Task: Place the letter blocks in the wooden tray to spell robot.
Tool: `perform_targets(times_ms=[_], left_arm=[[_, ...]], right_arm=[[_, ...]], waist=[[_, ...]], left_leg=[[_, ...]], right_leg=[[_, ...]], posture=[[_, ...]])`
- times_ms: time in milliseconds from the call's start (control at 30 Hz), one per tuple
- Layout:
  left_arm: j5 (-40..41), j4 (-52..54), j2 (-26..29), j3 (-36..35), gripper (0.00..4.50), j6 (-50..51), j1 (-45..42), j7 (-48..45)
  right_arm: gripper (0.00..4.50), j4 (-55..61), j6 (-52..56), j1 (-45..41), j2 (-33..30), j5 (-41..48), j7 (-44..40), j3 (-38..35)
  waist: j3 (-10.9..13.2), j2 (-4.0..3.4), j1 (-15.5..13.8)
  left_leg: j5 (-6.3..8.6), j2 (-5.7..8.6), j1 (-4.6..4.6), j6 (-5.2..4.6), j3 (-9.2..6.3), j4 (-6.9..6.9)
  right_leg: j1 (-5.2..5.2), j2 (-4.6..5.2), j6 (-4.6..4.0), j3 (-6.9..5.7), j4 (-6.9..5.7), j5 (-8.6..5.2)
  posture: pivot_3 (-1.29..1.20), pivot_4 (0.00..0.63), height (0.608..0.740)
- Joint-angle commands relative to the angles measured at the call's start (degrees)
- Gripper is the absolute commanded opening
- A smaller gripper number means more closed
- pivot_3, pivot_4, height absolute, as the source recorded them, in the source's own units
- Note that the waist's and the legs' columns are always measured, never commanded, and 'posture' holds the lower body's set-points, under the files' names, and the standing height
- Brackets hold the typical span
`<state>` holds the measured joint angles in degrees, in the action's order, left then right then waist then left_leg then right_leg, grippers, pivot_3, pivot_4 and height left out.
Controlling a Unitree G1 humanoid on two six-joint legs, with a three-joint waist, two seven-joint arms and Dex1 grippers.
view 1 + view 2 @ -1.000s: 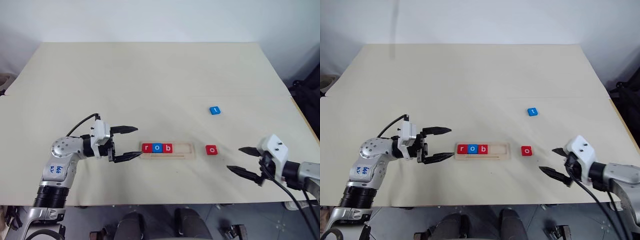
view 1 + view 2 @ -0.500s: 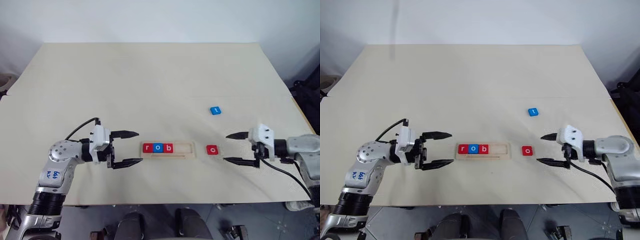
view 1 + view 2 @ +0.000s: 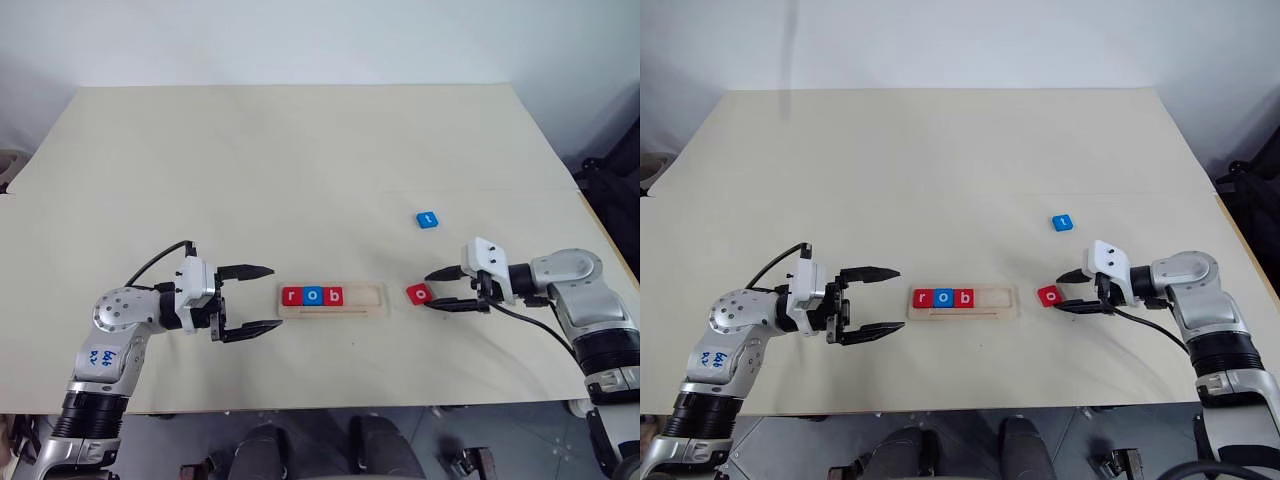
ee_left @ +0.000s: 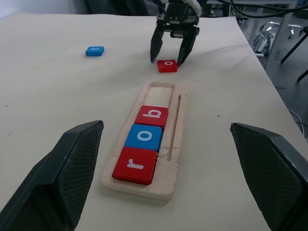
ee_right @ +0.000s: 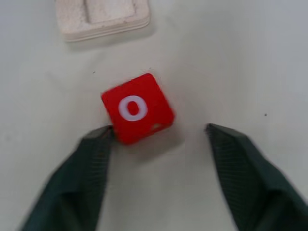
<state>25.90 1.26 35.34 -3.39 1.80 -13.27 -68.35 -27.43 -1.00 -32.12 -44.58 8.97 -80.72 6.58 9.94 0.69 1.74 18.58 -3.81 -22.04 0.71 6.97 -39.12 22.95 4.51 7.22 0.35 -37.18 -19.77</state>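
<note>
Three blocks sit in our tray [image 3: 334, 297], and our right gripper [image 3: 434, 288], part-open astride the skewed red o [image 3: 420, 293] and gripping nothing yet, may twist it away on closing.

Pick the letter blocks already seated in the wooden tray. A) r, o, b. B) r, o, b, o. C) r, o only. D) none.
A: the wooden tray holds the red r block, blue o block and red b block; the red o block and blue t block lie on the table.
</note>
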Motion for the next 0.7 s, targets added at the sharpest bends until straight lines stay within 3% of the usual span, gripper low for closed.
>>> perform_targets(times_ms=[33,100,433,700], left_arm=[[0.32,-0.27,0.4,-1.36,4.5,-1.5,0.28,-0.24],[0.32,-0.69,0.43,-1.48,4.5,-1.83,0.34,-0.35],[0.19,-2.43,0.24,-1.37,4.5,-3.22,-0.15,-0.2],[0.11,-2.53,0.42,-1.39,4.5,-3.42,-0.11,0.1]], right_arm=[[1.51,0.53,-0.22,0.42,0.2,-0.15,-1.31,0.65],[0.85,1.45,0.83,0.61,0.2,0.56,-1.59,0.2],[0.85,5.68,7.1,-0.76,-1.23,1.27,-3.26,-0.28],[3.51,3.97,6.01,-3.79,-1.0,0.69,-4.43,-0.21]], waist=[[0.0,0.0,-0.03],[0.0,0.0,-0.05],[0.01,-0.02,-0.08],[0.01,-0.02,-0.07]], left_leg=[[0.0,0.0,0.0,0.0,0.0,0.0],[0.0,0.0,0.0,0.0,0.0,0.0],[0.0,0.0,0.0,0.0,-0.01,0.0],[0.0,0.02,0.0,0.0,0.0,0.0]], right_leg=[[0.0,0.0,0.0,0.0,-0.01,0.0],[0.0,0.0,0.0,-0.01,-0.01,0.0],[0.02,0.02,0.0,-0.01,-0.06,0.0],[0.03,0.03,0.0,-0.01,-0.14,0.0]], posture=[[0.0,0.15,0.74],[0.0,0.15,0.74],[0.0,0.15,0.74],[0.0,0.15,0.74]])
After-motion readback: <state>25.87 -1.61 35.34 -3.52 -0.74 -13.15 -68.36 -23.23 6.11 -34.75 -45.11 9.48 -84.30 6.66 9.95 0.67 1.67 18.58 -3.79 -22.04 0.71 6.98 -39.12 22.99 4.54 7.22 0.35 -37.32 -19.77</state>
